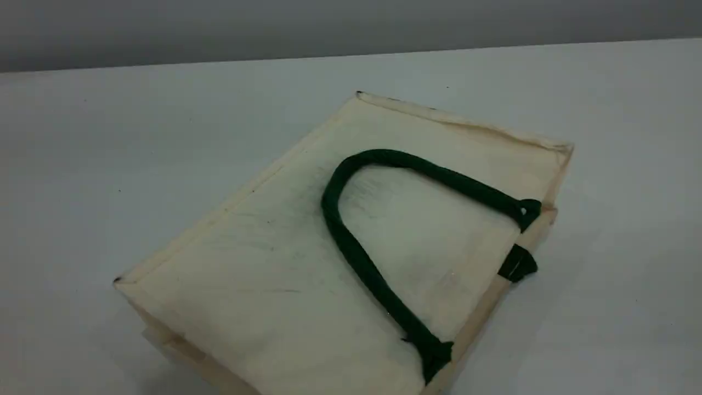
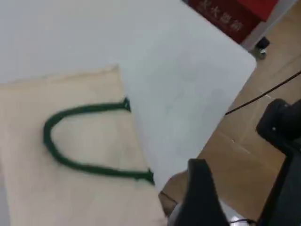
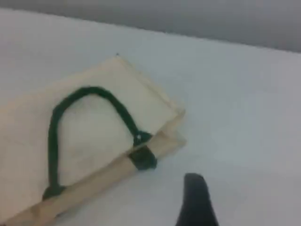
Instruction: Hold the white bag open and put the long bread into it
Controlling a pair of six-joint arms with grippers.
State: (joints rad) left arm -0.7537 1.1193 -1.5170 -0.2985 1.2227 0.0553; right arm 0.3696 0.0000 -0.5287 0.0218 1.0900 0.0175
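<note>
arms both hang above the table (image 1: 82, 164), touching nothing. the left gripper (image 2: 200, 188) tilts down over the table's edge just past the white bag (image 1: 219, 274), one dark fingertip showing, jaws spread with nothing in them. the right gripper (image 3: 195, 197) hovers over bare table near the bag's mouth, spread wide and empty too. the bag lies flat mid-table, its green handle (image 1: 351, 247) folded back on the upper face, the second handle's end (image 1: 518, 264) peeking out at the mouth.
</note>
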